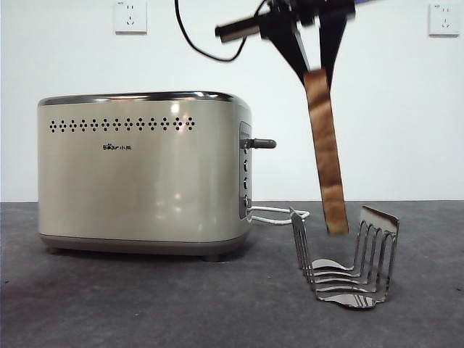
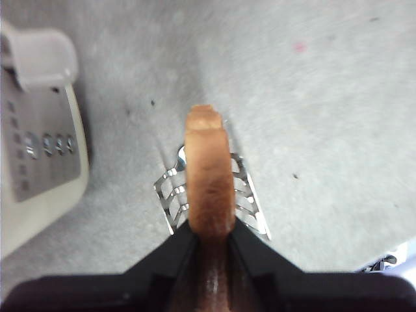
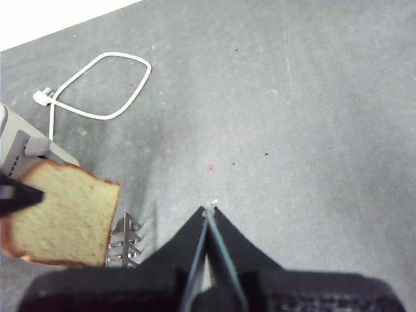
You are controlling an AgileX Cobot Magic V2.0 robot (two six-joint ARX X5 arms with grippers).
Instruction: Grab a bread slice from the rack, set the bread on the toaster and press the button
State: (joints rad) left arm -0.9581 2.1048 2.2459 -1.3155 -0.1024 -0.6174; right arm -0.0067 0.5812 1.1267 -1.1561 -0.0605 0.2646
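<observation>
The left gripper (image 1: 320, 61), top right of the front view, clamped the slice of bread (image 1: 325, 152) (hanging edge-on, clear of the rack (image 1: 346, 264)); best carried level over the toaster (image 1: 142, 170) slot. The right gripper (image 3: 209, 211) was closed on nothing.

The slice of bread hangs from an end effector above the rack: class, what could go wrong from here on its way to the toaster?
1. The left end effector pinches the slice of bread only at its top edge; it hangs tilted and might swing or slip out.
2. Its lower end sits just above the rack and could clip a divider if moved sideways early.
3. It may also strike the toaster side lever.
</observation>
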